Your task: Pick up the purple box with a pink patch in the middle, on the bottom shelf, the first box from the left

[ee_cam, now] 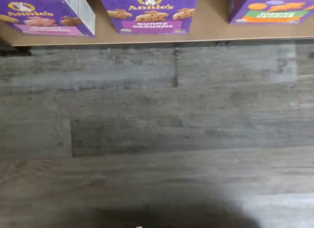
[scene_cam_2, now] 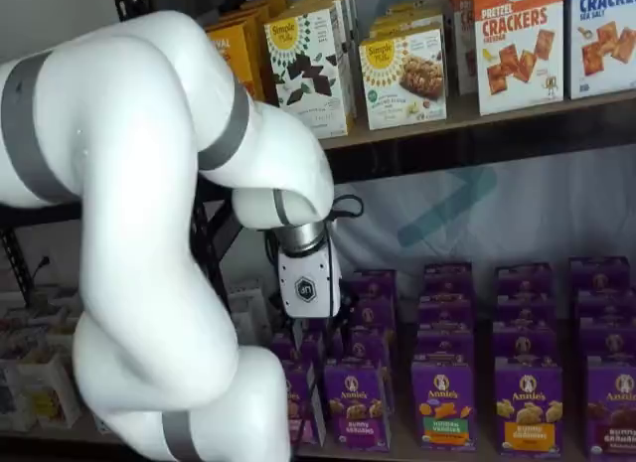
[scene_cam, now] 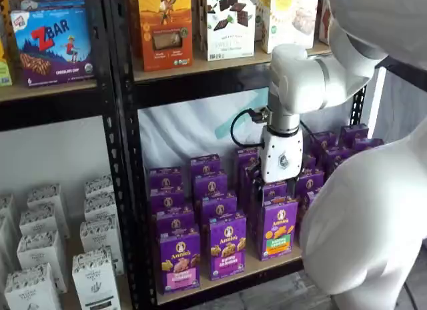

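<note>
The arm's broad white link (scene_cam: pixel 373 237) fills the near corner in a shelf view, closest of all to the camera. From it the arm rises and folds down to the gripper (scene_cam: pixel 280 185), whose white body hangs upright in front of the purple cartons; in both shelf views the black fingers are lost against the boxes behind them, so whether they stand apart or together cannot be told.

The purple box (scene_cam: pixel 179 260) — upright, pink patch low on its front — stands at the front edge of the bottom shelf (scene_cam: pixel 230 278), at the left end of the front row beside the black upright. It lies down and to the left of the gripper, well apart, with a bunny-grahams carton (scene_cam: pixel 227 247) and a green-and-orange-patch carton (scene_cam: pixel 277 229) between. Its long axis is vertical.

The wrist view shows the same pink-patch box (ee_cam: pixel 46 14) at the board's lip, above grey plank flooring (ee_cam: pixel 157 135). Neighbours stand close, though the near face is free.

The shelf board is pale wood; a white cloth hangs behind the rack.
</note>
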`<action>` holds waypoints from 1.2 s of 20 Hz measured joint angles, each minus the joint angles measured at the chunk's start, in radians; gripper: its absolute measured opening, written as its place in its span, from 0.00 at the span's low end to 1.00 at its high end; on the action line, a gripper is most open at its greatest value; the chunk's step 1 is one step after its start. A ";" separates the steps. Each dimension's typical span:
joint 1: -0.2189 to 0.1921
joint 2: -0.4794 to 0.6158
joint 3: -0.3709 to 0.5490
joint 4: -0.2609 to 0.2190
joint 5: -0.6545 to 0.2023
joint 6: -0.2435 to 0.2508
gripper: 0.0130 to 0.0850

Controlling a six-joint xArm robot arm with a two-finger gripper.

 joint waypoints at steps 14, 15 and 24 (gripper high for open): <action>0.132 0.388 -0.089 -0.023 -0.320 0.149 1.00; 0.143 0.418 -0.102 -0.016 -0.341 0.153 1.00; 0.206 0.577 -0.197 0.058 -0.409 0.147 1.00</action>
